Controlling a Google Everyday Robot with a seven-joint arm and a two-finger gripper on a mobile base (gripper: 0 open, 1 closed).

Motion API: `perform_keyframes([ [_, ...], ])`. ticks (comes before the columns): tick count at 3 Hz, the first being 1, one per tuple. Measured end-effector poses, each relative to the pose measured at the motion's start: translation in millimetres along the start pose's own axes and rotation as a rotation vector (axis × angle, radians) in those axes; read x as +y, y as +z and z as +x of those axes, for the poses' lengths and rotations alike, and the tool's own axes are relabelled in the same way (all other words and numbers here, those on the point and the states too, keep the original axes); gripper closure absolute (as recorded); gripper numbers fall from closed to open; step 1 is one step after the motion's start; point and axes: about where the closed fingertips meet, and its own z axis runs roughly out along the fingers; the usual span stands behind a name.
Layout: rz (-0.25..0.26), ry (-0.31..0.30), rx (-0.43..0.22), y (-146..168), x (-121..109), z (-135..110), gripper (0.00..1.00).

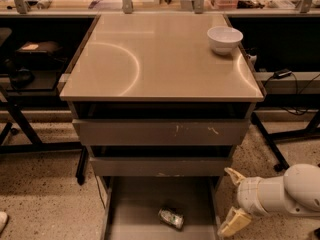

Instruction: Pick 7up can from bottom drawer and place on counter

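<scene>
The 7up can (171, 217) lies on its side on the floor of the open bottom drawer (135, 204), slightly right of the middle of the drawer's width. The counter (160, 59) is the wide glossy beige top above the drawers. My gripper (232, 199) hangs low at the right, just outside the drawer's right wall, about level with the can and to its right. Its two pale fingers (234, 222) stand apart, open and empty.
A white bowl (224, 38) stands at the counter's back right corner. Two closed grey drawer fronts (160, 133) sit above the open drawer. Dark table frames and cables flank the cabinet on both sides, over a speckled floor.
</scene>
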Motion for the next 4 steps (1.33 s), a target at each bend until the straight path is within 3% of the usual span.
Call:
perform_keyframes([
  [1, 0.013, -0.016, -0.061, 52, -17, 27, 0.00],
  [2, -0.016, 0.023, -0.057, 95, -20, 63, 0.00],
  [4, -0.042, 0.027, -0.078, 117, -11, 74, 0.00],
])
